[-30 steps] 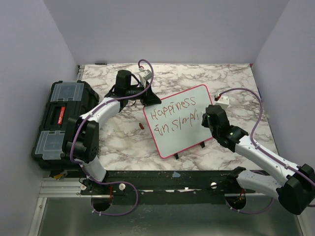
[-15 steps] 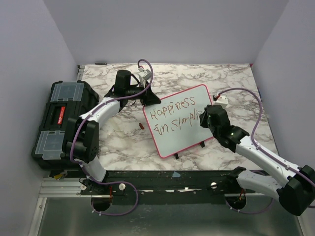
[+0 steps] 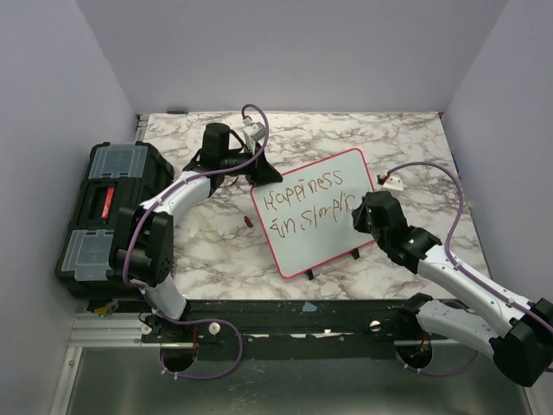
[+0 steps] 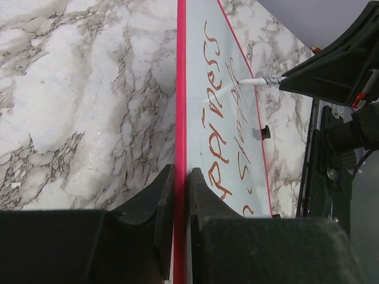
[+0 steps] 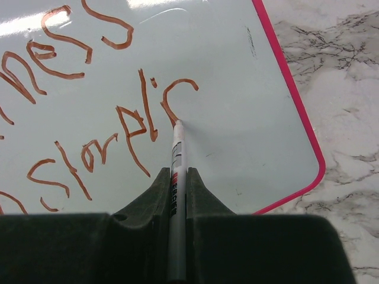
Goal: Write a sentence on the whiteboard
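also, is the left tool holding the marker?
No, the left tool clamps the pink frame of the whiteboard; the marker sits in the right tool.

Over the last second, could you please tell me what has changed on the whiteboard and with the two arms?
The right gripper, shut on the marker, drifted slightly toward the near edge while writing, and the sentence gained a curved stroke after "Simpli". Nothing was picked up or released. The left gripper stays clamped on the frame of the whiteboard. The board and the toolbox have not moved.
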Controlling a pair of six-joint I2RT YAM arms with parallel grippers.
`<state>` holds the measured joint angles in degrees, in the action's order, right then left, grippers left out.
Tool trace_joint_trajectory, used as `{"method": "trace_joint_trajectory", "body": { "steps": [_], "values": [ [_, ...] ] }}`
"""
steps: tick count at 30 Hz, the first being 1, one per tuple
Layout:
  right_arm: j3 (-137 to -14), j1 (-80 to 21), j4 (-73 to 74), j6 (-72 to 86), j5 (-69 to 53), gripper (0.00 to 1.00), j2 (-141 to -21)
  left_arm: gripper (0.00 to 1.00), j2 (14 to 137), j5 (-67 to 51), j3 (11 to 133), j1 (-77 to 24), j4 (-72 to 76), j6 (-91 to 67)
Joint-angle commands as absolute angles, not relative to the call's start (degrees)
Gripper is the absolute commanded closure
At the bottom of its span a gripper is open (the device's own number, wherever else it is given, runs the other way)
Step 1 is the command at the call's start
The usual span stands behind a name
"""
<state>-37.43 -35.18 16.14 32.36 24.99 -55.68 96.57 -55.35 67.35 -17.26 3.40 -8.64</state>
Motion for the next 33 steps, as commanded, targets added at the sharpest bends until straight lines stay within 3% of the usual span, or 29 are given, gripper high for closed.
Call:
{"method": "trace_joint_trajectory", "body": {
  "steps": [1, 20, 33],
  "values": [
    [-36.5, -35.1, 20.8, 34.4, 28.1, 0.99, -56.3, 1.0, 96.0, -55.6, 68.0, -16.5, 7.9, -5.7],
    [-41.3, -35.2, 18.5, 32.2, 33.3, 0.99, -53.5, 1.0, 96.2, -55.6, 68.2, -16.5, 7.9, -5.8],
    [-44.5, -35.2, 13.8, 31.3, 36.3, 0.99, -59.9, 1.0, 96.2, -55.7, 68.2, -16.5, 8.0, -5.8]
  ]
}}
